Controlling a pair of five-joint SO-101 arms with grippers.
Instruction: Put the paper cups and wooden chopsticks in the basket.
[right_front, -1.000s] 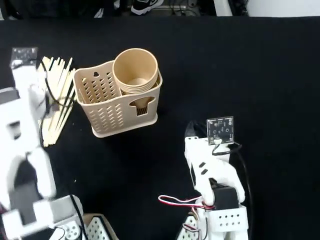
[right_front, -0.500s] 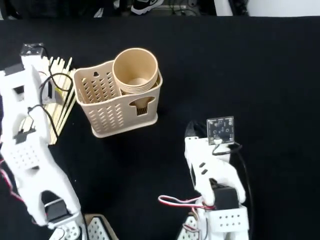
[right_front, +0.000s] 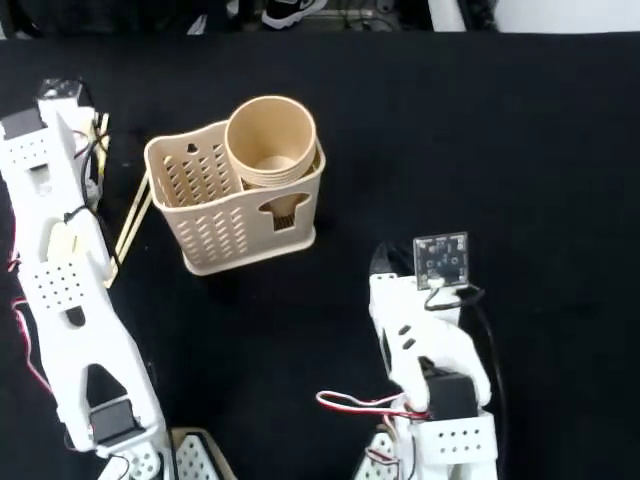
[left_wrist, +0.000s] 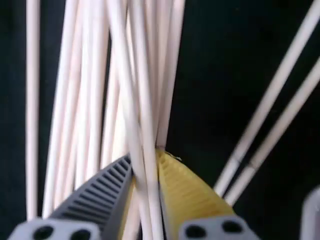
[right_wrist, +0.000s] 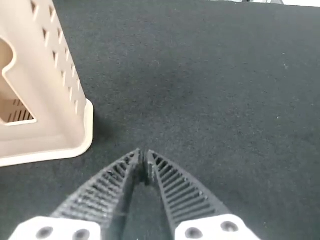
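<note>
A pile of wooden chopsticks (right_front: 131, 222) lies on the black table left of the basket (right_front: 225, 235), mostly covered by my left arm (right_front: 50, 210). In the left wrist view my left gripper (left_wrist: 145, 161) is down in the chopsticks (left_wrist: 145, 75), its grey and yellow fingers shut on a couple of sticks while the others fan out beside them. Stacked paper cups (right_front: 271, 137) stand in the basket's right compartment. My right gripper (right_wrist: 144, 159) is shut on nothing, low over the table just right of the basket's (right_wrist: 47, 95) front corner.
The right arm's base (right_front: 440, 400) sits at the front, right of centre. Two loose chopsticks (left_wrist: 272, 117) lie apart from the main bundle. The black cloth stretches bare to the right and behind the basket.
My left arm has swung forward and stretched out over the chopstick pile, now covering most of it. The right arm, basket and cups have not moved.
</note>
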